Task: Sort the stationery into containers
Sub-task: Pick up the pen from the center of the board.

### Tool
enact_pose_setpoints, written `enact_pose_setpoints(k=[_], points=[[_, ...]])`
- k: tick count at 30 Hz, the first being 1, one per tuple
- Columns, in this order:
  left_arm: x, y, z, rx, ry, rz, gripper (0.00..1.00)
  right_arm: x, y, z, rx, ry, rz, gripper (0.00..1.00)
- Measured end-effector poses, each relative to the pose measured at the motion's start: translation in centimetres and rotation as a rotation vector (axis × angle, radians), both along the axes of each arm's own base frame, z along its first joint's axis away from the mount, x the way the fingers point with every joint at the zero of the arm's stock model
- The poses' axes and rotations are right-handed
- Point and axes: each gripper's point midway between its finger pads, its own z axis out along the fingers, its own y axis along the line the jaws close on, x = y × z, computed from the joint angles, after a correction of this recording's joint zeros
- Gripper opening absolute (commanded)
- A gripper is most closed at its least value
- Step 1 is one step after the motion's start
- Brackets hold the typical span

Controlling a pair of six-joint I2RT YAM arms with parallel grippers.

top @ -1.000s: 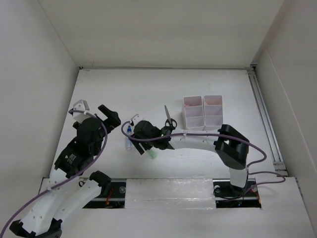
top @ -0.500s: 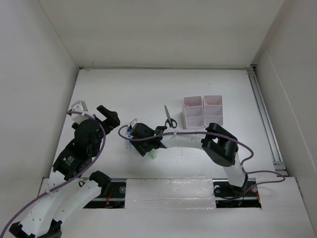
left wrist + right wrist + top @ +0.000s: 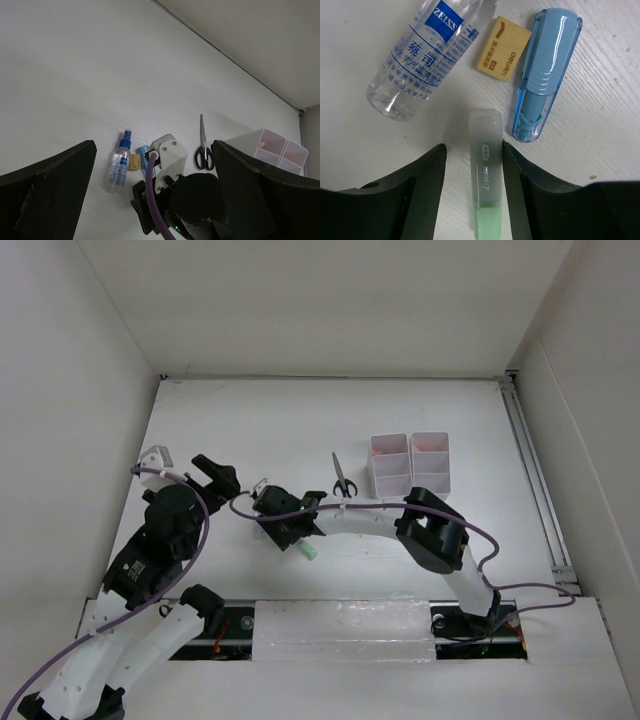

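A green marker (image 3: 485, 170) with a clear cap lies flat on the table between my right gripper's (image 3: 475, 165) open fingers, the right finger closer to it. A clear bottle (image 3: 425, 55) with a blue cap (image 3: 125, 134) and a blue marker (image 3: 545, 70) lie just beyond it. In the top view my right gripper (image 3: 283, 523) is low at the table's left centre, the marker's green end (image 3: 309, 552) showing behind it. Black-handled scissors (image 3: 342, 478) lie beside two white containers (image 3: 390, 468) (image 3: 430, 465). My left gripper (image 3: 212, 472) is open and empty, left of the pile.
A small tan eraser (image 3: 503, 47) lies between the bottle and the blue marker. Something pink shows in the containers' far compartments (image 3: 430, 444). White walls enclose the table on three sides. A rail (image 3: 535, 480) runs along the right edge.
My right gripper has moved down and now straddles the green marker. My left arm has shifted slightly left.
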Motion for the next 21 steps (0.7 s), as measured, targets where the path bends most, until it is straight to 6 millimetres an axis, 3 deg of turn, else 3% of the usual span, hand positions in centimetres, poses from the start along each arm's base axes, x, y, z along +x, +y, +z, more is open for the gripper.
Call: enact_pose_setpoints(k=[10,14,17,18,21], points=[[-0.26,0.09,0.31,-0.007,-0.014,-0.005,1.00,0.06,-0.25,-0.12,-0.013,0.012,-0.003,0.51],[-0.26,0.09,0.31,-0.003,-0.013,-0.006,1.00,0.16,-0.38,-0.16,-0.017,0.014,0.001,0.38],[-0.26,0.10,0.30,-0.002,-0.013,-0.007,1.00,0.33,-0.62,-0.16,-0.023,0.014,0.008,0.14],[-0.26,0.10,0.30,-0.001,-0.013,-0.007,1.00,0.34,-0.67,-0.17,-0.021,0.018,0.008,0.01],[-0.26,0.10,0.30,-0.001,-0.013,-0.008,1.00,0.32,-0.87,-0.19,-0.016,0.027,0.011,0.00]])
